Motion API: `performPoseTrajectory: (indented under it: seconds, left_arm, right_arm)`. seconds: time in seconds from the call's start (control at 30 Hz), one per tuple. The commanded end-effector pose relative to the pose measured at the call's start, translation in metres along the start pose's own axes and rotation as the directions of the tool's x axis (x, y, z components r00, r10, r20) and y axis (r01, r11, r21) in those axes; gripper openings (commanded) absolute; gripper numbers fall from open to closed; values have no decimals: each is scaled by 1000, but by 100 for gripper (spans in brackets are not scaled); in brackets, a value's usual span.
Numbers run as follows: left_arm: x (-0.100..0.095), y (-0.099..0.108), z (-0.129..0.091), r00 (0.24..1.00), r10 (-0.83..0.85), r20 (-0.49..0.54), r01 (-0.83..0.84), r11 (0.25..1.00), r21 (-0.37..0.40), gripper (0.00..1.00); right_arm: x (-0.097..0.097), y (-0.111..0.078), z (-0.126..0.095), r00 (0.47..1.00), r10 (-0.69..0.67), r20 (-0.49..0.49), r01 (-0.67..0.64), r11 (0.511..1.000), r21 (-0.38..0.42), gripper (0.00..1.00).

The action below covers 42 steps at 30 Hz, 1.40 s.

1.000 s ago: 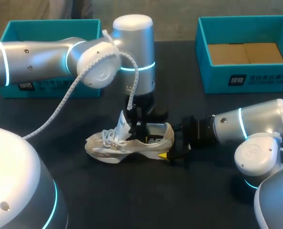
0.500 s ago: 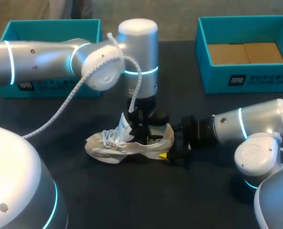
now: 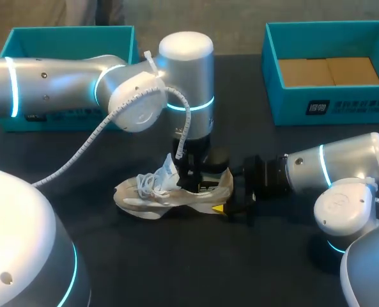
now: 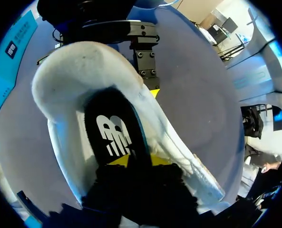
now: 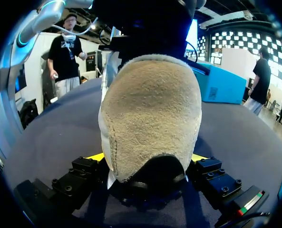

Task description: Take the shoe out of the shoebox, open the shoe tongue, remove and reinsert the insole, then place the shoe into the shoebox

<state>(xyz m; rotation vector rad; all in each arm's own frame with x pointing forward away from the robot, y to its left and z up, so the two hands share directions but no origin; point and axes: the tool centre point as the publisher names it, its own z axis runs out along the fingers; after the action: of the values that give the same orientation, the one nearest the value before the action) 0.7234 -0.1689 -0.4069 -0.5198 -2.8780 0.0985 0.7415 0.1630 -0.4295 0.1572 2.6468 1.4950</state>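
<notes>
A beige sneaker (image 3: 147,195) with white laces lies on the black table, toe to the left. My left gripper (image 3: 189,179) reaches straight down into its opening behind the raised tongue. In the left wrist view its yellow fingertips (image 4: 119,160) stand close together on the end of the black insole (image 4: 113,128), which lies inside the shoe (image 4: 69,76). My right gripper (image 3: 227,201) lies low at the heel. In the right wrist view the suede heel (image 5: 150,118) fills the gap of the right gripper (image 5: 148,159), touching both fingers.
A teal shoebox (image 3: 68,35) stands at the back left, partly behind my left arm. Another teal box (image 3: 330,105), with brown cardboard in it, stands at the back right. My right arm's base (image 3: 342,211) sits at the right.
My left arm has shifted a little to the right and sunk deeper into the shoe. The shoe and my right arm have stayed where they were.
</notes>
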Motion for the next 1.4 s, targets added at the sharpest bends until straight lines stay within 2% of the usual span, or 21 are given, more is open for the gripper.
performPoseTrajectory:
  seconds: [0.03, 0.57, 0.9, 1.2, 1.4]
  left_arm:
    - [3, 4, 4, 1000, 0, 13, 0, 1000, 0, 0]
    - [3, 11, -52, 998, -13, 55, 10, 999, 52, 0]
    - [9, 17, -67, 998, -36, 48, 31, 994, 102, 0]
    - [17, 24, -82, 996, -57, 61, 45, 982, 182, 0]
    - [19, 20, -89, 996, -60, 72, 44, 979, 198, 0]
  right_arm:
    - [0, -1, 3, 1000, 0, 2, 0, 1000, 0, 0]
    - [0, -1, 3, 1000, 0, 2, 0, 1000, 0, 0]
    - [0, -1, 3, 1000, 0, 2, 0, 1000, 0, 0]
    - [0, -1, 3, 1000, 0, 2, 0, 1000, 0, 0]
    - [0, -1, 3, 1000, 0, 2, 0, 1000, 0, 0]
